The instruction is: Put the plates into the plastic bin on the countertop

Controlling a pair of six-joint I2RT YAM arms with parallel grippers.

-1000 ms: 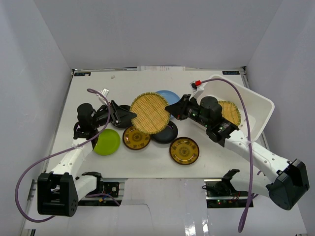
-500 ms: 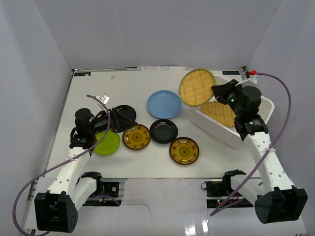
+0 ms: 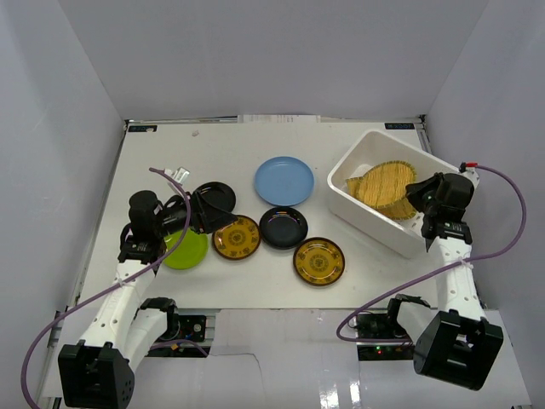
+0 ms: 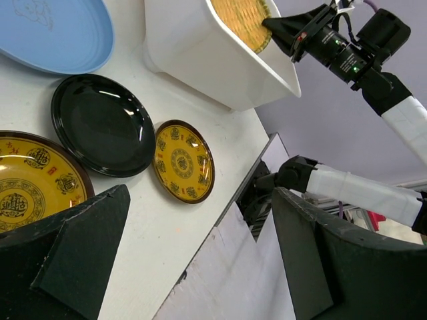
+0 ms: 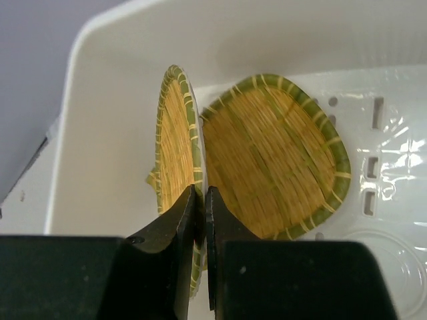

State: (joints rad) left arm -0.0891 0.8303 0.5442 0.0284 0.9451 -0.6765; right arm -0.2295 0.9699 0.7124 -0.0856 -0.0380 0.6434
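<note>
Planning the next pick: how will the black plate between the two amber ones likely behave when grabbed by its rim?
The black plate is probably slippery: its gloss throws sharp highlights. It looks stiff, with a clean round rim. Lying flat and shallow on the countertop, it is unlikely to roll.

I cannot read any real words or numbers here. The yellow plate [image 4: 183, 162] and the other yellow plate [image 4: 27, 193] have small round signs that look like letters, in a ring and in the middle, but I cannot tell what they say. The blue plate [image 4: 53, 30] has a faint line drawing near its edge, and the dark sticker [image 3: 143, 129] and the second sticker [image 3: 400, 126] on the far edge of the table [image 3: 221, 145] are too tiny to read.
</note>
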